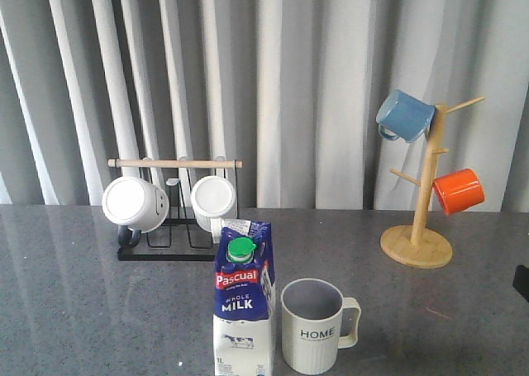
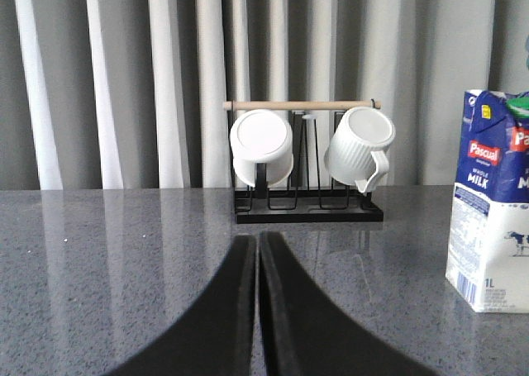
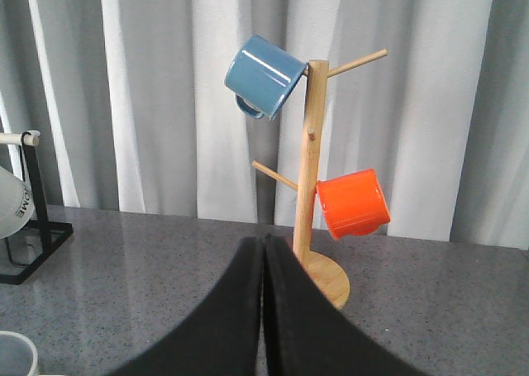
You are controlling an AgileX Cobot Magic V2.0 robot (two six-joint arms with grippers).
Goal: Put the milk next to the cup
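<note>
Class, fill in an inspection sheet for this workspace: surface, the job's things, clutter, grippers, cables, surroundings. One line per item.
Surface: grey speckled table, glossy, with reflections.
Job's things: milk upright at the front edge; cup marked HOME upright just to its right, handle pointing right, a narrow gap between them.
Clutter: black rack with wooden bar holding two white mugs; wooden mug tree with blue mug and orange mug.
Grippers: left gripper shut, empty; right gripper shut, empty.
Cables: nothing seen.
Surroundings: grey and white pleated curtain behind the table.
</note>
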